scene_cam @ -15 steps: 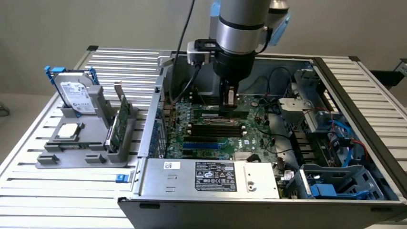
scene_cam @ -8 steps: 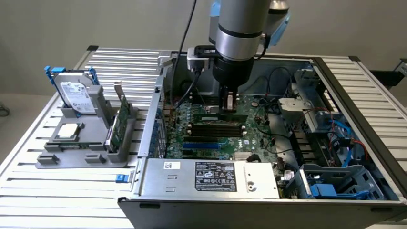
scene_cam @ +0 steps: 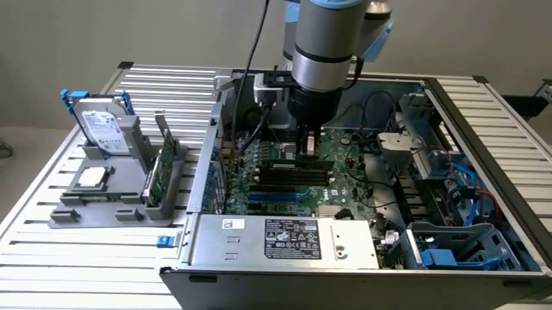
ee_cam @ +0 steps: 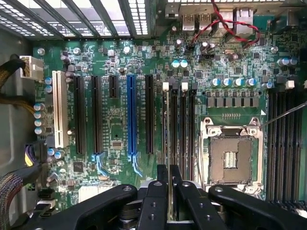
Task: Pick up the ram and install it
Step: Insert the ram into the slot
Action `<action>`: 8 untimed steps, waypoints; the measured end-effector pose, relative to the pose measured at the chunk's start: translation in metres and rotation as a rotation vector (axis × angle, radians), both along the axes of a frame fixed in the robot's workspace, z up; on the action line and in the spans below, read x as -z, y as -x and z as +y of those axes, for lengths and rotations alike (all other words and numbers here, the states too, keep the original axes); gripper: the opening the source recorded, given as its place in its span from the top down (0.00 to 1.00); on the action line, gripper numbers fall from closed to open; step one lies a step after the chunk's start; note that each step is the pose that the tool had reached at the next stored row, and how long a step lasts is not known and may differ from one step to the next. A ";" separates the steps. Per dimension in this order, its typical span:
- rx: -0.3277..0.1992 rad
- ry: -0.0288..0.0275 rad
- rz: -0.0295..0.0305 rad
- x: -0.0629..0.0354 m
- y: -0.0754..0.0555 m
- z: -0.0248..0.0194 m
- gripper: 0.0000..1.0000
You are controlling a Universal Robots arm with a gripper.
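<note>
we count one arm (scene_cam: 324, 45) w/ one gripper (scene_cam: 311, 152), reaching down into the open pc case (scene_cam: 483, 129) over the motherboard (ee_cam: 120, 139). its two fingers (ee_cam: 160, 191) are drawn close together, pinching the one ram (scene_cam: 289, 166) by its thin top edge; in the wrist view the stick runs edge-on btwn them. the ram lies along the memory slot farthest from the cpu socket (ee_cam: 235, 155), in the bank of slots just beside that socket. we can't tell whether it's fully seated. that bank shows two white latches (ee_cam: 166, 86) at one end. among the expansion slots we count one white slot (ee_cam: 60, 110), one blue slot (ee_cam: 130, 115), three long black slots (ee_cam: 79, 115) and one short black slot (ee_cam: 113, 86). outside the case, at the exterior view's left, the slatted table (scene_cam: 52, 258) bears one grey holder (scene_cam: 112, 216) w/ one hard drive (scene_cam: 102, 126), one cpu chip (scene_cam: 90, 177) and one green card (scene_cam: 162, 165) standing upright. one power supply (scene_cam: 293, 239) sits at the case's near edge.
</note>
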State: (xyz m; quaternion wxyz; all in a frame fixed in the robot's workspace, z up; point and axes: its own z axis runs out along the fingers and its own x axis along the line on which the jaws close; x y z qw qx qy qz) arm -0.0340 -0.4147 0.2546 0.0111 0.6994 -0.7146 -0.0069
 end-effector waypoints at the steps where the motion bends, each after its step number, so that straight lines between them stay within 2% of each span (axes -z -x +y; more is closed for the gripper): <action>1: 0.000 0.0001 0.0000 0.0018 0.000 0.0000 0.85; 8: 0.000 0.0001 0.0000 0.0145 0.000 0.0000 0.85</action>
